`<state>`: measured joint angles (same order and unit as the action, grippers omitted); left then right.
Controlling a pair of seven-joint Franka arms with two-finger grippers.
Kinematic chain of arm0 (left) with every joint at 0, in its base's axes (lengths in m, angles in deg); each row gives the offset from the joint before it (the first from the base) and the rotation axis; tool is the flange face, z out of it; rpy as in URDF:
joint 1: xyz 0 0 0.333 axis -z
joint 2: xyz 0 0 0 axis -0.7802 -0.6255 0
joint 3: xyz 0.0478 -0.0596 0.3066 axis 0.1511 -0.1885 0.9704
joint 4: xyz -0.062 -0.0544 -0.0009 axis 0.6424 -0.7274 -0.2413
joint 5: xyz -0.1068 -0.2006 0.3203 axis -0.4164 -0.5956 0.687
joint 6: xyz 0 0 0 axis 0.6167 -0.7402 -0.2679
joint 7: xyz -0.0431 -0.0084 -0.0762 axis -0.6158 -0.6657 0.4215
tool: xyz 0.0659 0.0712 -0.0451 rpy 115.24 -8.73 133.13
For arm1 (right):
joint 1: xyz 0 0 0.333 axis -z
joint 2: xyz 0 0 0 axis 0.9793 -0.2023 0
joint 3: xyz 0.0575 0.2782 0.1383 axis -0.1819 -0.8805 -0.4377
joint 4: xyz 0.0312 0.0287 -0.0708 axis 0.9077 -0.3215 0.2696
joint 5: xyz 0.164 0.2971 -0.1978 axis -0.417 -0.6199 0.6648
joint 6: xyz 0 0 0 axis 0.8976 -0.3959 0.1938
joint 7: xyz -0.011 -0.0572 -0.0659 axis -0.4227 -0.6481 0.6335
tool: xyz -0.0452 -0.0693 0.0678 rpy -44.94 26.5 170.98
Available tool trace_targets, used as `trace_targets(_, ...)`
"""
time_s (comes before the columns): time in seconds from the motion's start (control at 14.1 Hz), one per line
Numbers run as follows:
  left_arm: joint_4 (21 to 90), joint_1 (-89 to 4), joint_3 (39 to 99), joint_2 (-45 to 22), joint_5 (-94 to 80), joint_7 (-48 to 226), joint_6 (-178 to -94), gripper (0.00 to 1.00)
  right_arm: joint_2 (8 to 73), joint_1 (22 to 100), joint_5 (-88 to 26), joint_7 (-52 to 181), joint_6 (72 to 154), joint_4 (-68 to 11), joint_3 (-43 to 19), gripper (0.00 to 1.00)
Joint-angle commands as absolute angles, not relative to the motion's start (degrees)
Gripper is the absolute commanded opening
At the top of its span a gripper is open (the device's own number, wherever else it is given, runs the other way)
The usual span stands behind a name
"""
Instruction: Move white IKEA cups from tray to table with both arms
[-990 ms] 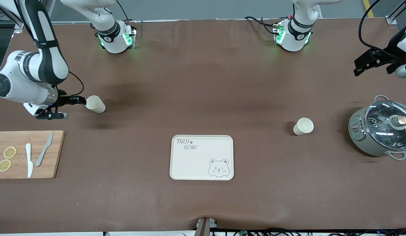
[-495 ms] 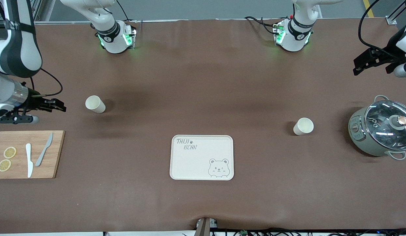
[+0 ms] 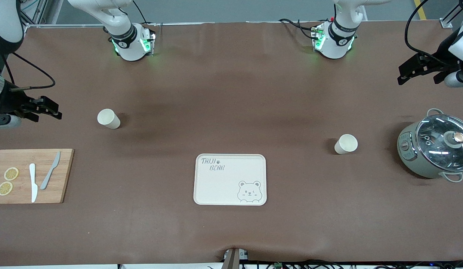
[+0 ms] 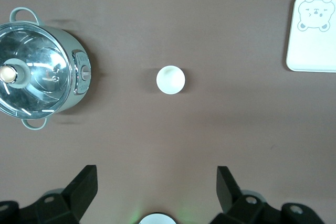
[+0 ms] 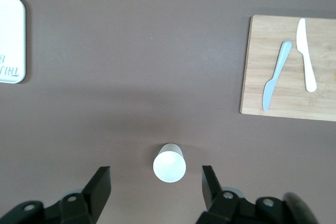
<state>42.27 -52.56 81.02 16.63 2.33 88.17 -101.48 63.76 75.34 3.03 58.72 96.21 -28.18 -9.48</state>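
Note:
Two white cups stand upright on the brown table. One cup is toward the right arm's end and also shows in the right wrist view. The other cup is toward the left arm's end and also shows in the left wrist view. My right gripper is open and empty over the table at its end, apart from the first cup; in its wrist view the cup lies just ahead of the open jaws. My left gripper is open and empty, high over its end of the table.
A cream bear-print tray lies mid-table, nearer the front camera than both cups. A wooden board with two knives and lemon slices sits at the right arm's end. A lidded grey pot stands at the left arm's end.
My right gripper has let go of the cup and drawn back toward its end of the table; the cup stays put. My left gripper has shifted slightly.

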Motion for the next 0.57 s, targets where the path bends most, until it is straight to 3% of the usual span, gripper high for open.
trace_targets(0.0,43.61,-52.25,81.20,18.11,1.98,87.90,-101.37,1.00,63.61,75.17,3.48,59.63,93.55,-21.72,-9.36,0.78)
trace_targets(0.14,43.61,-52.33,81.11,18.11,1.98,87.99,-101.37,1.00,62.38,75.17,3.30,60.32,89.35,-17.22,-9.36,0.78)
trace_targets(0.49,43.17,-52.07,81.11,17.50,1.89,87.99,-101.72,1.00,62.37,75.08,3.30,61.73,88.71,-16.94,-9.36,0.78)
